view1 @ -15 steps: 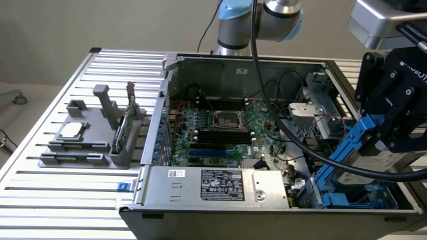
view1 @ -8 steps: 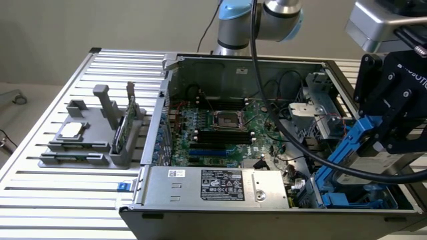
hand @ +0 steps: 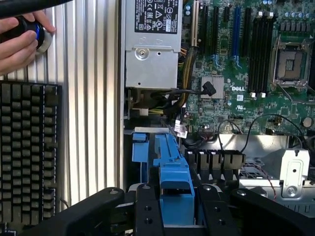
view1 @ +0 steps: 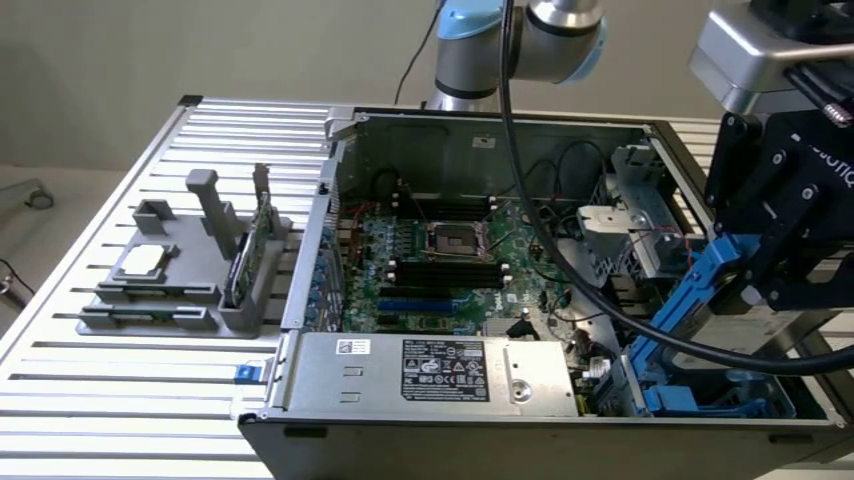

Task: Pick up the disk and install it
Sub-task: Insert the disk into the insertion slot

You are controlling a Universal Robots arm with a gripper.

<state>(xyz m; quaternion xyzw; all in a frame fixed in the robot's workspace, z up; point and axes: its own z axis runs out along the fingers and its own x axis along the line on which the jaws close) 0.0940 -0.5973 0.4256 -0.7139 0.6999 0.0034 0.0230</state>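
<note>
The disk (view1: 738, 322), a silver-grey drive in a bright blue carrier (view1: 697, 290), hangs tilted above the open computer case's corner at the exterior view's right. My gripper (view1: 763, 285) is shut on it from above. In the wrist view the blue carrier (hand: 173, 169) sticks out between my two black fingers (hand: 147, 212), and my gripper (hand: 176, 212) hovers over a blue drive bay (hand: 139, 147) beside the motherboard. The drive's label is hidden.
The open case (view1: 481, 125) holds a green motherboard (view1: 441, 250) and a grey power supply (view1: 427, 372). A grey fixture (view1: 187, 270) with a small chip and a green card stands at the exterior view's left. A keyboard (hand: 27, 147) and a person's hand (hand: 19, 42) lie beside the case.
</note>
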